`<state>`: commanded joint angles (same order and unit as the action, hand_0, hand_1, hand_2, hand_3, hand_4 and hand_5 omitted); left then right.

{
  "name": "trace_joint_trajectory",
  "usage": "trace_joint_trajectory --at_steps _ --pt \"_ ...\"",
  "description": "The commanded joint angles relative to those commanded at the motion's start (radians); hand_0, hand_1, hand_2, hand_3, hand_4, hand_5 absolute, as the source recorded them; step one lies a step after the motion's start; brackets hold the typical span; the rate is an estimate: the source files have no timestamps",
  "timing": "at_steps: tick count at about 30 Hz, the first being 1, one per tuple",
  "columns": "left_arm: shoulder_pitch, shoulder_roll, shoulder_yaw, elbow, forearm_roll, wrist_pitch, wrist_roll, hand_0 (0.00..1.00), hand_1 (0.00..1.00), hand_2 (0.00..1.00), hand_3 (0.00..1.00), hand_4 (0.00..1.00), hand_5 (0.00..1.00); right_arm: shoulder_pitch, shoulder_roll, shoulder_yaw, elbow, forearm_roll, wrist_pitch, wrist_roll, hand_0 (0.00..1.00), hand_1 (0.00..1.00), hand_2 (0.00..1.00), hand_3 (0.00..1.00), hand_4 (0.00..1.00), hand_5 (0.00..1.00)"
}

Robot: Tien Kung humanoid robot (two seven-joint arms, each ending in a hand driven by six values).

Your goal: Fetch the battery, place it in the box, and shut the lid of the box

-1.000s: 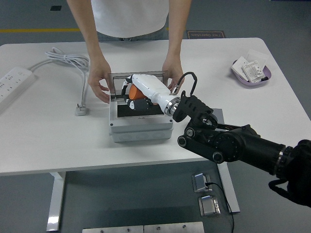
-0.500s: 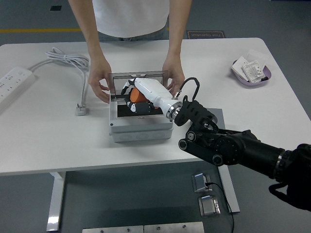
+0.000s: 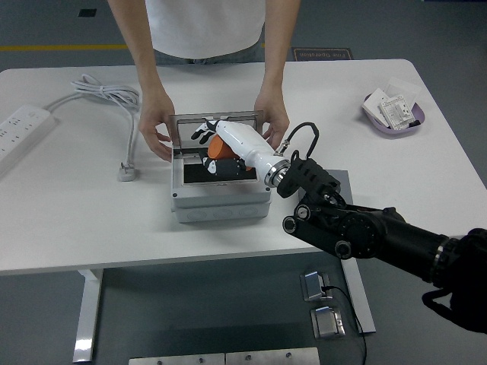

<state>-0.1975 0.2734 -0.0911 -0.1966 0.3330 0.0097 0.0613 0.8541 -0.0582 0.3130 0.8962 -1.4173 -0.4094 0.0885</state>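
Note:
A grey box (image 3: 221, 207) stands open at the table's middle, its lid (image 3: 183, 120) upright at the back. My right hand (image 3: 207, 131), white with dark fingertips, reaches into the box from the right, fingers spread toward the lid. The orange battery (image 3: 221, 147) lies just under its palm, above a black part (image 3: 222, 168) inside the box; the fingers do not wrap it. A person at the far side steadies the box, one hand (image 3: 157, 135) at the lid's left end, the other hand (image 3: 273, 120) at its right end. My left arm is out of view.
A white power strip (image 3: 18, 126) lies at the far left, with a coiled cable (image 3: 106, 94) and plug (image 3: 127, 172) beside the box. A purple dish (image 3: 393, 115) of white packets sits at the back right. A grey object (image 3: 343, 181) lies right of the box.
My right hand has stayed in the box and its fingers have uncurled from around the orange battery. The person's hands stay on the box.

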Motion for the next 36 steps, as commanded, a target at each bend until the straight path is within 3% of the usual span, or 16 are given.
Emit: trace_joint_trajectory --at_steps 1,12,13,24,25,27,31,36 --pt "0.000 0.000 0.000 0.000 0.001 0.000 0.000 0.730 0.758 0.689 0.629 0.648 0.459 -0.001 0.000 0.001 0.000 -0.001 0.004 0.000 0.675 0.592 0.640 0.734 0.735 0.148" --pt "0.001 -0.001 -0.008 0.000 0.010 0.002 0.001 0.730 0.758 0.689 0.625 0.638 0.449 -0.010 -0.013 0.016 0.013 0.013 0.035 -0.002 0.689 0.591 0.632 0.732 0.758 0.135" --pt "0.001 -0.001 -0.008 0.000 0.010 0.002 0.002 0.730 0.756 0.689 0.623 0.629 0.443 -0.013 -0.019 0.021 0.022 0.026 0.038 -0.001 0.696 0.588 0.620 0.740 0.847 0.157" --pt "0.014 -0.002 -0.012 0.003 -0.007 0.005 0.004 0.730 0.757 0.688 0.624 0.618 0.433 -0.021 -0.204 0.142 0.276 0.246 0.098 -0.022 0.699 0.589 0.622 0.737 0.829 0.139" --pt "0.015 -0.002 -0.013 0.003 -0.005 0.005 0.005 0.730 0.756 0.688 0.625 0.616 0.428 -0.013 -0.214 0.147 0.297 0.258 0.102 -0.025 0.682 0.577 0.608 0.717 0.826 0.232" --pt "0.015 -0.002 -0.018 0.003 0.000 0.005 0.007 0.730 0.756 0.688 0.625 0.616 0.428 0.009 -0.227 0.155 0.335 0.272 0.108 -0.031 0.682 0.577 0.608 0.717 0.826 0.232" --pt "0.013 -0.002 -0.024 0.002 0.008 0.003 0.010 0.728 0.755 0.688 0.624 0.607 0.421 0.055 -0.220 0.150 0.317 0.293 0.114 -0.033 0.669 0.564 0.603 0.708 0.821 0.261" --pt "0.005 0.000 -0.034 0.001 0.024 0.001 0.015 0.728 0.755 0.688 0.624 0.607 0.421 0.123 -0.179 0.096 0.214 0.353 0.122 -0.015 0.669 0.564 0.603 0.708 0.821 0.261"
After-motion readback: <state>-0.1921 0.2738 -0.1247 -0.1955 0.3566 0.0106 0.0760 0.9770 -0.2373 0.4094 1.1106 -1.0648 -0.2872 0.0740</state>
